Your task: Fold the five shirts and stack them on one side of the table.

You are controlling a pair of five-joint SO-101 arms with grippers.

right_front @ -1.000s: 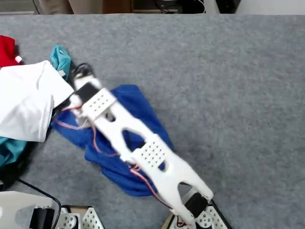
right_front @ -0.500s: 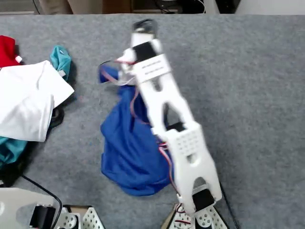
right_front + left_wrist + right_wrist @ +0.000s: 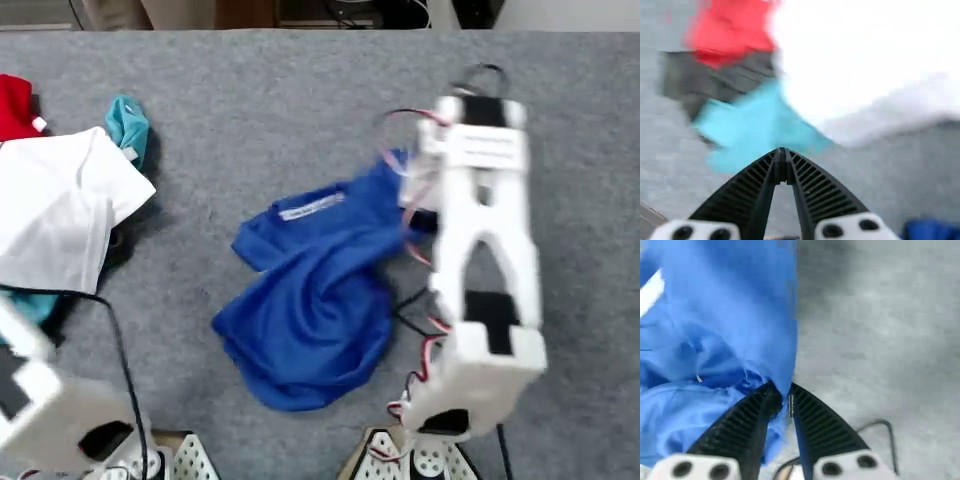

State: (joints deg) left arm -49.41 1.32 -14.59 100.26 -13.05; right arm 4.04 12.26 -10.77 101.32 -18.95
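Blue cotton lies crumpled mid-frame in the high view: the blue shirt [image 3: 310,300] sits on the grey tabletop [image 3: 300,90] with one edge drawn toward the upper right, where the right end effector [image 3: 782,392] pinches a fold. I'd hold that pinch firm and draw the cloth out low until it lies flat, apart from the white shirt [image 3: 55,215] at the left edge. The right wrist view shows cloth caught between the jaws, which the arm hides from above, while the left wrist view shows the left end effector [image 3: 782,155] pressed together, empty, over a teal shirt [image 3: 755,127] and a red shirt [image 3: 730,30].
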